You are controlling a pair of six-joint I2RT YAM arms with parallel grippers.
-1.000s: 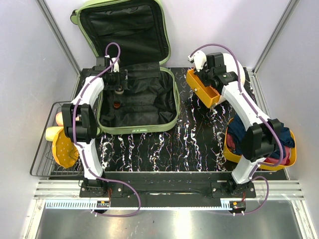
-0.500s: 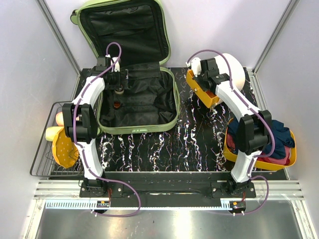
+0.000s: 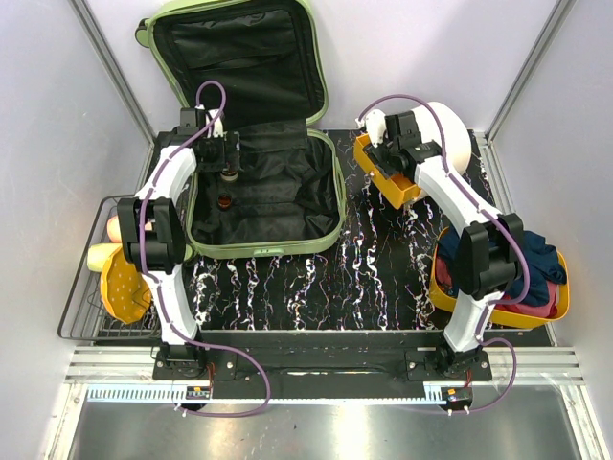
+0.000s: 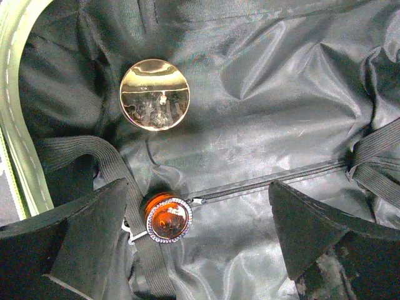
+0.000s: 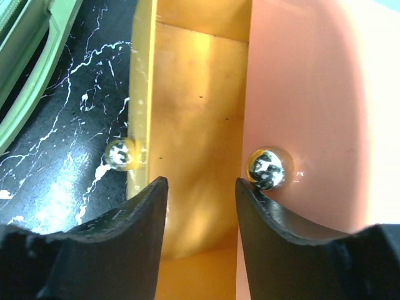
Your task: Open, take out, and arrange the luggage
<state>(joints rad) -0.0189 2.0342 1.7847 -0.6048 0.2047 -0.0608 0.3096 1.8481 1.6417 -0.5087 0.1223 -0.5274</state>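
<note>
Pale-green luggage (image 3: 268, 251) open; take-out step. L gripper (image 4: 197, 190) spread wide over amber-topped item (image 4: 167, 217): next, lower, pinch it. R gripper (image 5: 200, 184) jaws apart, empty, over yellow tray (image 5: 187, 94).

Luggage (image 3: 278, 206) at upper centre-left of top view, on table (image 3: 364, 278), lid propped up behind base against back wall. In base, left part: round cap (image 4: 154, 94) behind small jar (image 4: 167, 217), apart, jar on a strap. Left tool (image 3: 228, 158) above them. Tray (image 3: 397, 187) right of luggage, upper right; right tool (image 3: 388, 144) over it. White rounded drawer unit at tray's far-right side, tray being its open drawer. Tub (image 3: 560, 297) at right edge, cloth inside. Wire rack (image 3: 81, 287) off table's left edge.
</note>
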